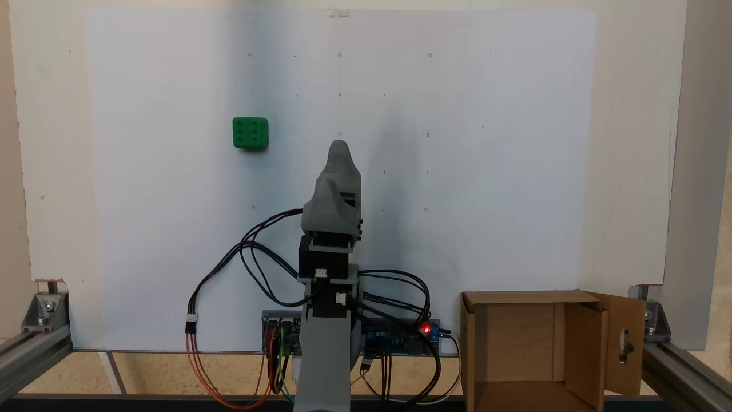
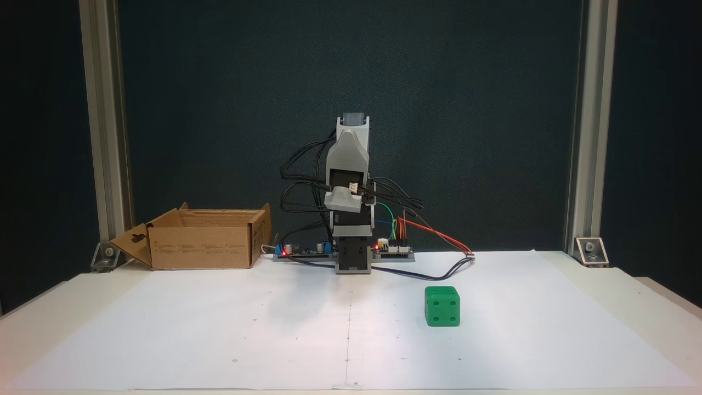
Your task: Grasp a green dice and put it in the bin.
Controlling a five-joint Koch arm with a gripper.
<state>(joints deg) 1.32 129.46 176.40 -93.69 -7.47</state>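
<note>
The green dice (image 1: 250,133) (image 2: 442,306) rests on the white paper sheet, alone and well clear of the arm. The bin (image 1: 514,337) (image 2: 200,247), an open brown cardboard box, stands beside the arm's base, and its slotted flap (image 1: 626,343) (image 2: 134,241) hangs outward. My grey gripper (image 1: 339,150) (image 2: 349,204) is held out in front of the base in the middle of both fixed views. Its jaws are partly open and hold nothing. The dice is slightly ahead of it, to the left in the view from behind the arm.
Circuit boards with red lights (image 1: 426,329) (image 2: 384,249) and loose cables (image 1: 251,252) (image 2: 439,238) surround the arm's base. Aluminium frame posts (image 2: 104,137) (image 2: 584,137) stand at the table's back corners. The white sheet (image 2: 219,329) covers most of the table.
</note>
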